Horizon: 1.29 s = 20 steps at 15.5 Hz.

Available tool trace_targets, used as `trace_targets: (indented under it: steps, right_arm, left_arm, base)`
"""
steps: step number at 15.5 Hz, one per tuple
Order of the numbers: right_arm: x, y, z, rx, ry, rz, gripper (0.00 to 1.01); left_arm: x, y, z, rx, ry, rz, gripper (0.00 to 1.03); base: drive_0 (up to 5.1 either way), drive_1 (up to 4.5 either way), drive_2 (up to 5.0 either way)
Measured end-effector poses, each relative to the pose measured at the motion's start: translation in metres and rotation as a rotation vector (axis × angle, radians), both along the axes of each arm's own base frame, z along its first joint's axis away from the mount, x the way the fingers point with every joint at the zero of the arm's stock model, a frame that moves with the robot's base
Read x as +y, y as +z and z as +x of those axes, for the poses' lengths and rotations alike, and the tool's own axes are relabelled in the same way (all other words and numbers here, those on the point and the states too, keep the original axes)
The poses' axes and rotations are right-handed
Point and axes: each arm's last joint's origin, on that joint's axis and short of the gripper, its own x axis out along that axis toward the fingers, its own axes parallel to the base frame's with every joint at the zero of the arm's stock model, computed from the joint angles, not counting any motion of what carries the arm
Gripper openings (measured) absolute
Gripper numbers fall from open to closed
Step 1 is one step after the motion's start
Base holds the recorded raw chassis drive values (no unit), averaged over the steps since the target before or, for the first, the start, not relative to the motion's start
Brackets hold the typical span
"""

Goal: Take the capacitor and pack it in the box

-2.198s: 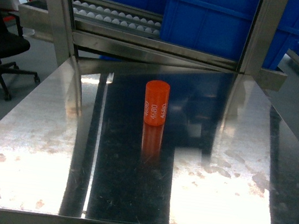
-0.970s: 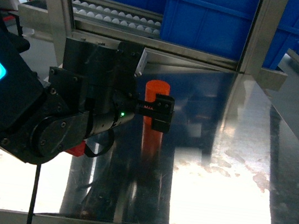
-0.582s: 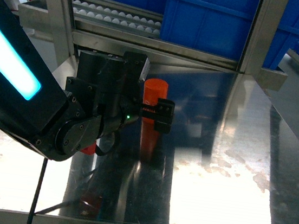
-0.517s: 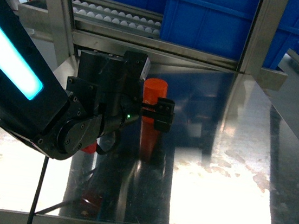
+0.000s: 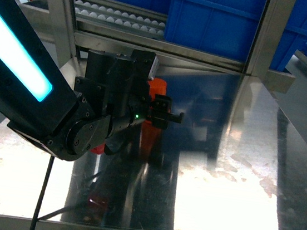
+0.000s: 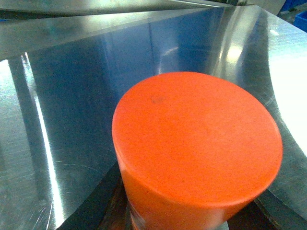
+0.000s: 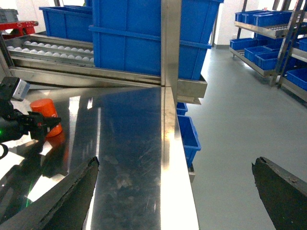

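At the left of the scene, your left arm reaches in over the steel table (image 5: pixel 230 175), its left tool (image 5: pixel 159 111) brought level with the orange capacitor (image 5: pixel 157 87), which stands upright near the table's middle, toward the far edge. The low, sideways approach suits a tall cylinder: the fingers can pass either side of its wall rather than press on its flat top. One black finger (image 5: pixel 168 113) shows in front of the capacitor; the other is hidden behind the wrist, but the tool is already pinching. The left wrist view is filled by the capacitor's flat orange top (image 6: pixel 196 143), which confirms that the tool sits close above and around it, and both fingertips show there. Beyond the table stand blue bins (image 5: pixel 215 21) on a roller rack. At the right, your right tool (image 7: pixel 177 191) hangs off the table's right edge with its fingers spread wide and holding nothing, kept clear of the working arm. The box appears in no view, so its place cannot be given.
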Motion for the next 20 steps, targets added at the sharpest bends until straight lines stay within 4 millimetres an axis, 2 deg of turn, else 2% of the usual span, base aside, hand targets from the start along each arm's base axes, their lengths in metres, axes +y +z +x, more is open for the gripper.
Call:
trace_targets:
  steps: [2, 3, 4, 5, 6, 8, 10, 12, 14, 15, 16, 19, 20]
  right_arm:
    - [0.0, 0.0, 0.0, 0.0, 0.0, 0.0, 0.98]
    - [0.0, 0.0, 0.0, 0.0, 0.0, 0.0, 0.98]
    - [0.0, 0.0, 0.0, 0.0, 0.0, 0.0, 0.98]
    - [0.0, 0.0, 0.0, 0.0, 0.0, 0.0, 0.98]
    - [0.0, 0.0, 0.0, 0.0, 0.0, 0.0, 0.98]
    - [0.0, 0.0, 0.0, 0.0, 0.0, 0.0, 0.98]
    - [0.0, 0.0, 0.0, 0.0, 0.0, 0.0, 0.98]
    - [0.0, 0.0, 0.0, 0.0, 0.0, 0.0, 0.98]
    - [0.0, 0.0, 0.0, 0.0, 0.0, 0.0, 0.98]
    - [0.0, 0.0, 0.0, 0.0, -0.001, 0.0, 0.98]
    - [0.0, 0.0, 0.0, -0.001, 0.0, 0.0, 0.98]
    - [0.0, 0.0, 0.0, 0.0, 0.0, 0.0, 0.98]
    - [0.0, 0.0, 0.0, 0.0, 0.0, 0.0, 0.98]
  left_arm:
    - [0.004, 0.007, -0.01, -0.009, 0.003, -0.004, 0.46]
    - [0.025, 0.07, -0.045, -0.158, 0.039, -0.054, 0.45]
    - [0.04, 0.098, -0.066, -0.212, 0.067, -0.063, 0.45]
    - [0.057, 0.117, -0.087, -0.239, 0.095, -0.069, 0.45]
    - [0.075, 0.128, -0.111, -0.239, 0.136, -0.058, 0.45]
    - [0.109, 0.141, -0.176, -0.202, 0.205, -0.033, 0.45]
    - [0.128, 0.158, -0.235, -0.234, 0.255, -0.037, 0.45]
    - [0.138, 0.167, -0.288, -0.267, 0.315, -0.037, 0.45]
    - [0.141, 0.176, -0.326, -0.314, 0.323, -0.073, 0.45]
    - [0.143, 0.179, -0.34, -0.338, 0.326, -0.098, 0.45]
    - [0.145, 0.182, -0.344, -0.362, 0.329, -0.12, 0.45]
    - [0.145, 0.177, -0.342, -0.319, 0.342, -0.082, 0.45]
    - [0.148, 0.171, -0.342, -0.285, 0.347, -0.022, 0.45]
  base:
    - [0.0, 0.0, 0.0]
    - [0.0, 0.0, 0.0]
    - [0.0, 0.0, 0.0]
    - [0.0, 0.0, 0.0]
    - [0.0, 0.0, 0.0]
    - [0.0, 0.0, 0.0]
    - [0.0, 0.0, 0.0]
    - [0.0, 0.0, 0.0]
    - [0.0, 0.0, 0.0]
    - [0.0, 0.0, 0.0]
    - [0.0, 0.0, 0.0]
    - [0.0, 0.0, 0.0]
    - [0.0, 0.0, 0.0]
